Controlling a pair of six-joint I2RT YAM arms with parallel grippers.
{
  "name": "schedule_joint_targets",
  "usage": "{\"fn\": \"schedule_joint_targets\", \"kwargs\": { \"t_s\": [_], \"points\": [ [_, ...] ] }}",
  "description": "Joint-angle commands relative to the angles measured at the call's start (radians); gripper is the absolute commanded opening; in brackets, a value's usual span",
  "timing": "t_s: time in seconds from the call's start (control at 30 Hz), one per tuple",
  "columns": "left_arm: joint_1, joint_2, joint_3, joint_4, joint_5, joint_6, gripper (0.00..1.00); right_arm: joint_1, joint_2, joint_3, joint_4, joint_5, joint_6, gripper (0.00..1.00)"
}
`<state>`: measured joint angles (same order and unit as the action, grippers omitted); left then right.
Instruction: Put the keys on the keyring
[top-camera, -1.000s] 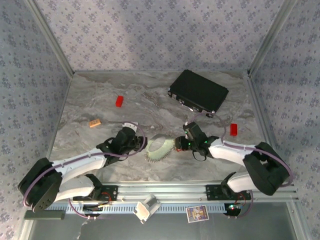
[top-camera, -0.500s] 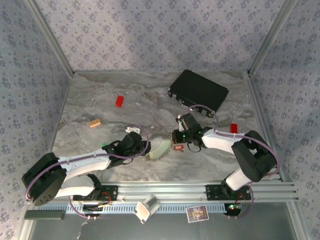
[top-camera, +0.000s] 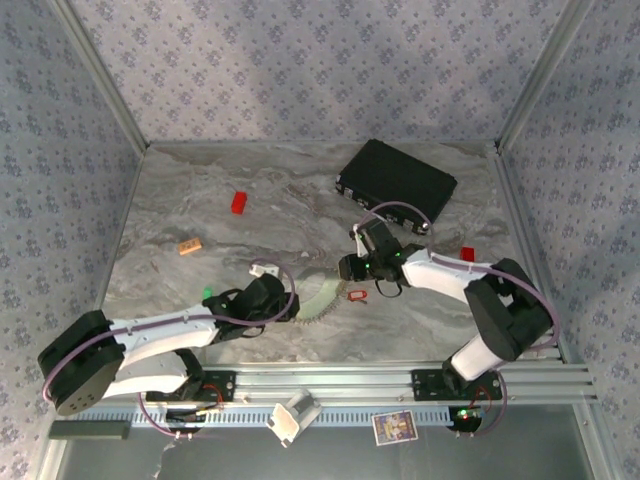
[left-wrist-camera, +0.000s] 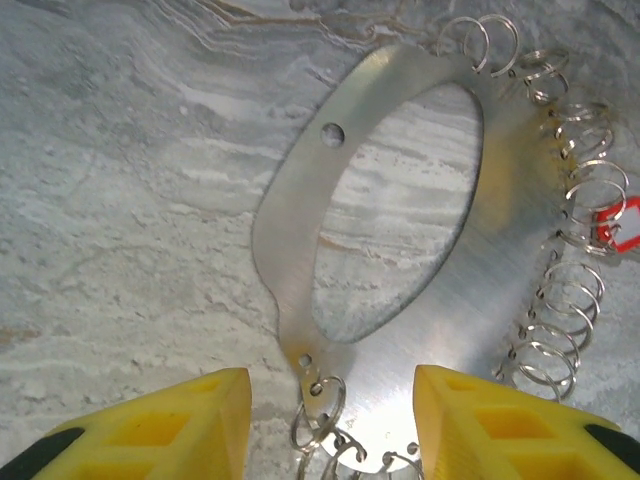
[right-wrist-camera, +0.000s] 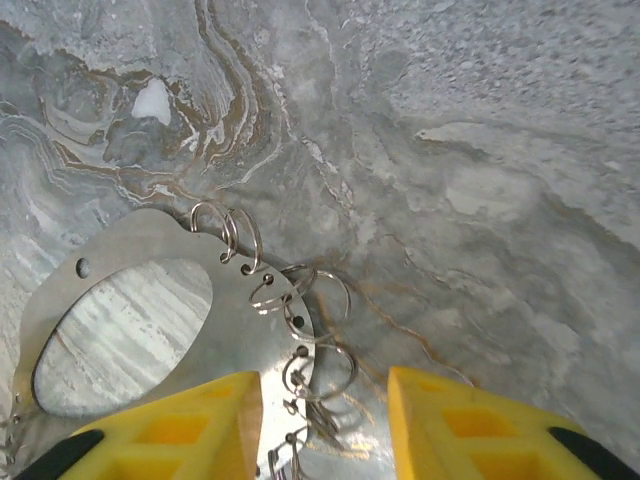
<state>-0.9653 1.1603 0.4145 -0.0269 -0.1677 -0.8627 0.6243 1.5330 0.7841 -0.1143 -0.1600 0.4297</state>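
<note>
Keyring (top-camera: 318, 298): flat silvery plate with an oval hole, small wire rings (left-wrist-camera: 585, 190) strung along one edge. Sits mid-table between the two arms, lying flat in the overhead view.

Red key (top-camera: 356, 295): flat on the table (top-camera: 200, 200), just beside the ringed edge, not threaded on anything.

Left gripper (left-wrist-camera: 330, 385): fingers apart, astride the plate's near end. Clear gap on the left side; plate edge runs out of sight behind the other finger, so cannot tell whether clamped on it or merely astride it.

Right gripper (right-wrist-camera: 325, 385): fingers apart, astride the ringed edge and close to the red key.

Black case (top-camera: 397, 180): well apart at the back, not involved.

Step in hand, by judgement: plate being presented, key not yet picked up, so threading not begun. Next move calls for a pinch on the key's head by the right gripper, low to the table, then a careful line-up of its hole with one ring while the plate is kept steady. Risk: small key skating away on the smooth stone.
</note>
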Motion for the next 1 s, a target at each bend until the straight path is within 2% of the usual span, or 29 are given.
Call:
{"fn": "schedule_joint_targets", "kwargs": {
  "t_s": [0.0, 0.1, 0.27, 0.4, 0.53, 0.63, 0.87, 0.97],
  "points": [
    [-0.008, 0.016, -0.006, -0.005, 0.038, -0.007, 0.45, 0.011, -0.040, -0.033, -0.074, 0.011, 0.024, 0.41],
    [-0.007, 0.034, 0.001, 0.002, 0.058, -0.007, 0.43, 0.032, -0.020, -0.034, -0.049, -0.032, 0.045, 0.42],
    [-0.011, 0.045, 0.005, -0.017, 0.075, -0.017, 0.39, 0.055, 0.044, -0.011, -0.033, -0.036, 0.057, 0.39],
    [-0.022, 0.045, 0.000, -0.017, 0.080, -0.029, 0.36, 0.051, 0.077, 0.017, -0.030, -0.032, 0.039, 0.32],
    [-0.034, 0.056, 0.000, -0.015, 0.092, -0.038, 0.34, 0.030, 0.107, 0.048, -0.023, -0.036, 0.017, 0.18],
    [-0.045, 0.070, 0.003, -0.007, 0.104, -0.045, 0.34, 0.013, 0.131, 0.081, -0.024, -0.045, -0.009, 0.13],
    [-0.068, 0.136, 0.027, 0.016, 0.131, -0.047, 0.34, -0.019, 0.186, 0.157, -0.043, -0.076, -0.070, 0.10],
    [-0.072, 0.143, 0.039, 0.009, 0.124, -0.042, 0.34, -0.029, 0.178, 0.163, -0.062, -0.076, -0.084, 0.17]
  ]
}}
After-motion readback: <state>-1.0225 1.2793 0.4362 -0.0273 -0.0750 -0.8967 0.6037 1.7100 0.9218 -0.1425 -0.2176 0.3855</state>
